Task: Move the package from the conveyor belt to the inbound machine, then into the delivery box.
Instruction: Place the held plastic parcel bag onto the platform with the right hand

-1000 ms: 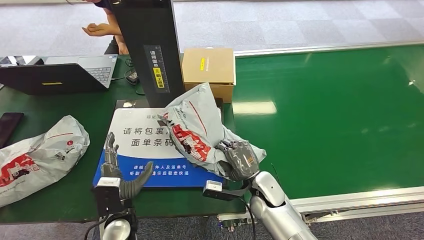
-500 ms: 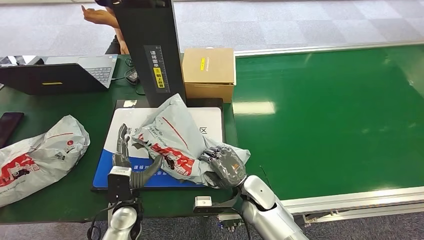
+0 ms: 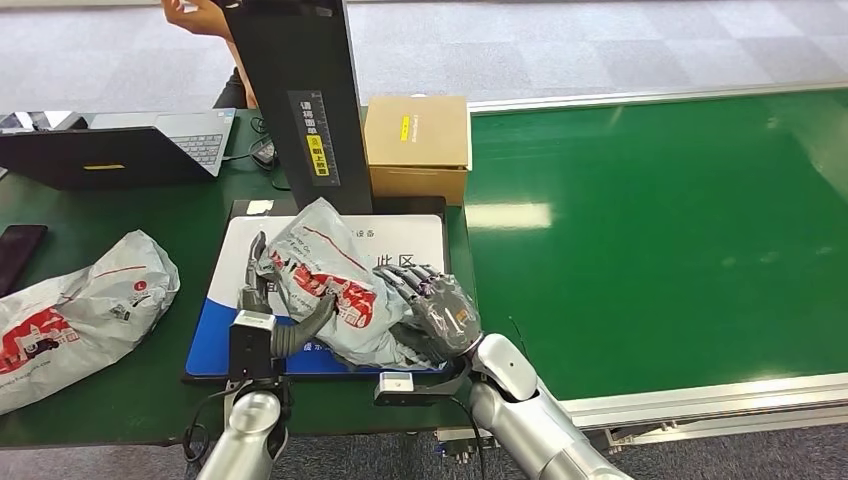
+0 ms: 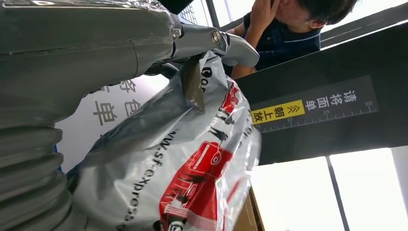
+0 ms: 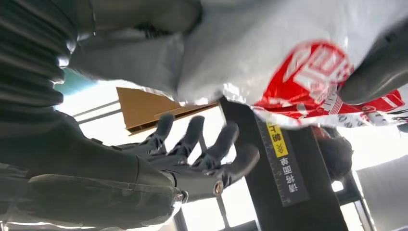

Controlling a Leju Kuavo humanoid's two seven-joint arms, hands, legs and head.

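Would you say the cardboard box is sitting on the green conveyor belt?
No, the cardboard box stands on the dark table beside the belt.

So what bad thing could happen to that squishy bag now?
The grey package lies crumpled on the scanner mat, so its label may not face the machine. The right hand has its fingers spread, apparently letting go, and the left hand touches just one side, so the slippery bag could slide off.

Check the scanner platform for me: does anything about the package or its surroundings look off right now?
The package lies crumpled and bunched on the scanner pad, covering much of the pad's printed text, with the left hand and right hand against its sides. No tear shows. Another similar bag lies left of the pad.
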